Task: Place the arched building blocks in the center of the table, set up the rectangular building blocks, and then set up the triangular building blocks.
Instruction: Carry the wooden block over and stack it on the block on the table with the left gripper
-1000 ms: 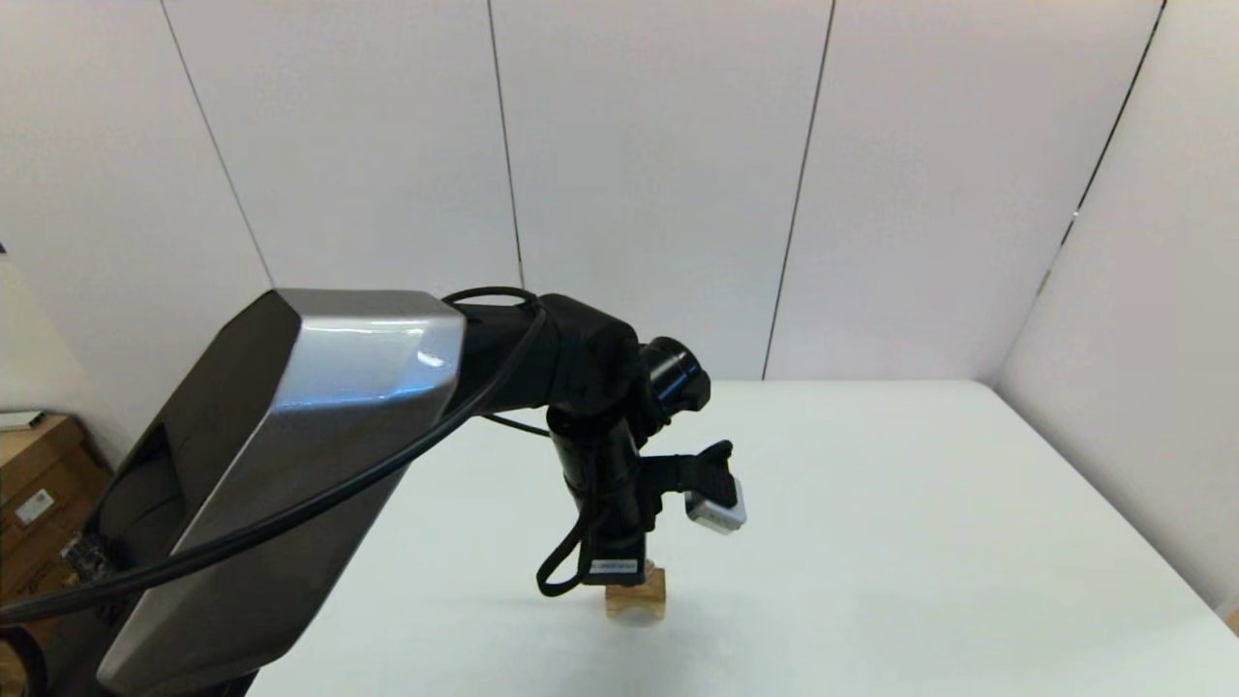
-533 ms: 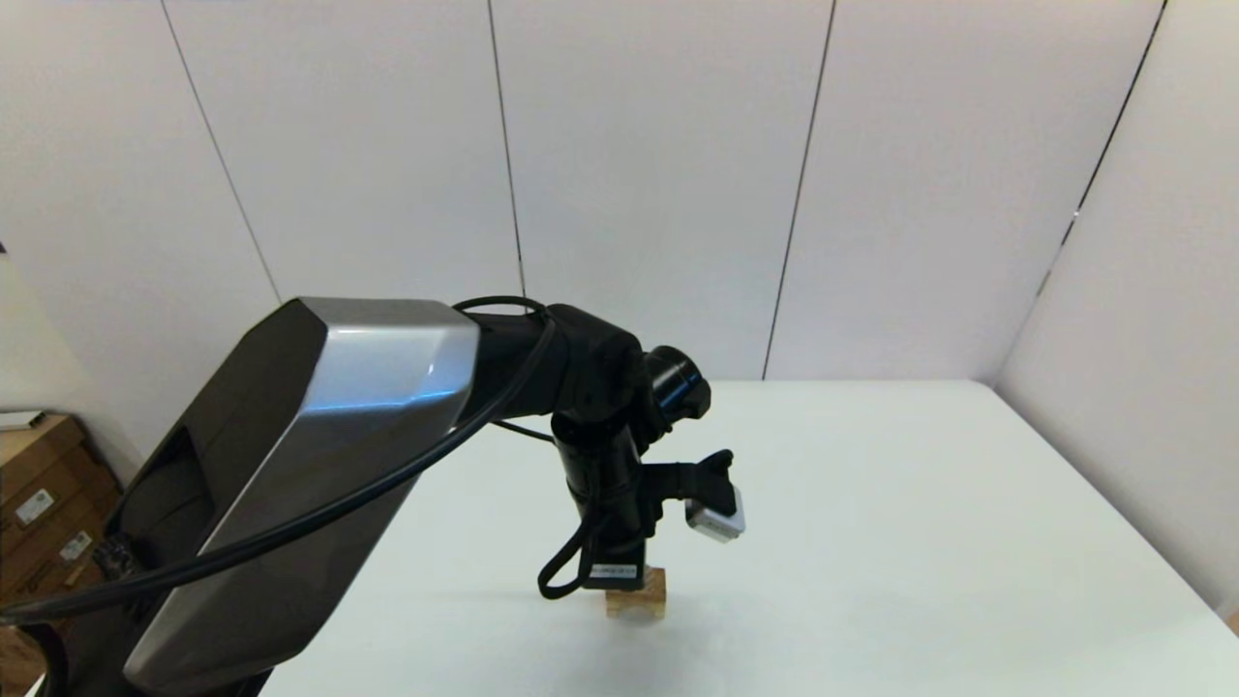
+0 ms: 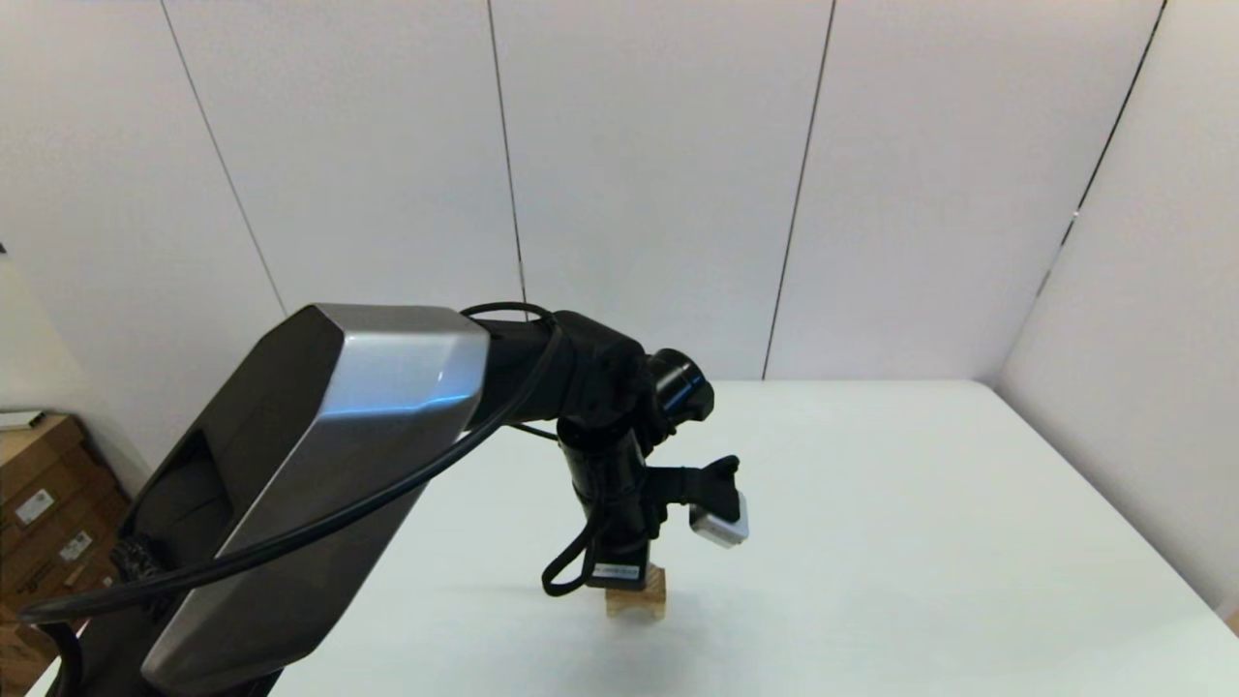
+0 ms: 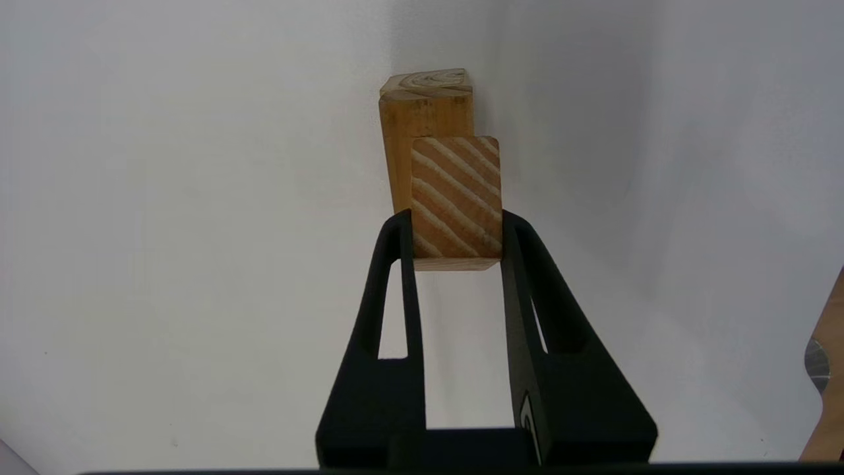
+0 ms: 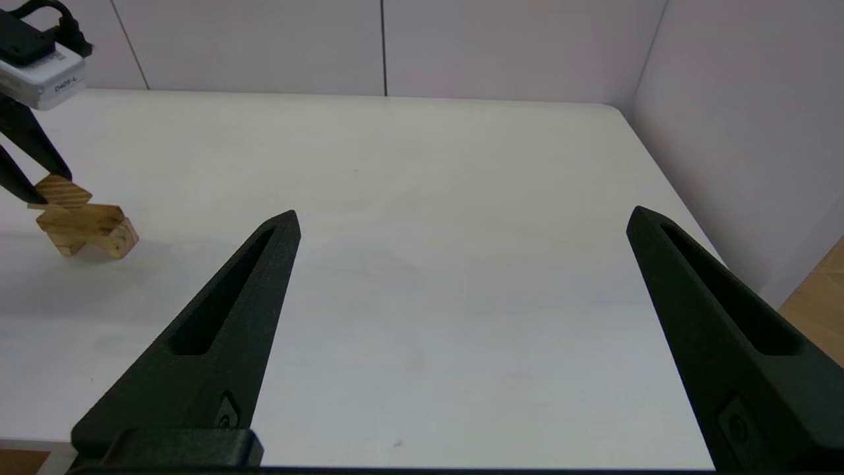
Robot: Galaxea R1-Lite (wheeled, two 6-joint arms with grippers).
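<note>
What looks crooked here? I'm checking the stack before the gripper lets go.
The triangular block, gripped by the left gripper, is off-centre, overhanging one side of the wooden block below. The right gripper hangs open, apart.

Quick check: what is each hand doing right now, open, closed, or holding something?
Left hand: closed on the triangular block, over the stacked blocks.
Right hand: open, holding nothing, parked off to the side above the table.

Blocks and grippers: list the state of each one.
Arched block: on the table, bottom of the stack.
Rectangular block: lying across the arched block.
Triangular block: gripped, at the top of the stack, seemingly touching the rectangular block.
Left gripper: shut on the triangular block.
Right gripper: open, holding nothing, off to the stack's right.
</note>
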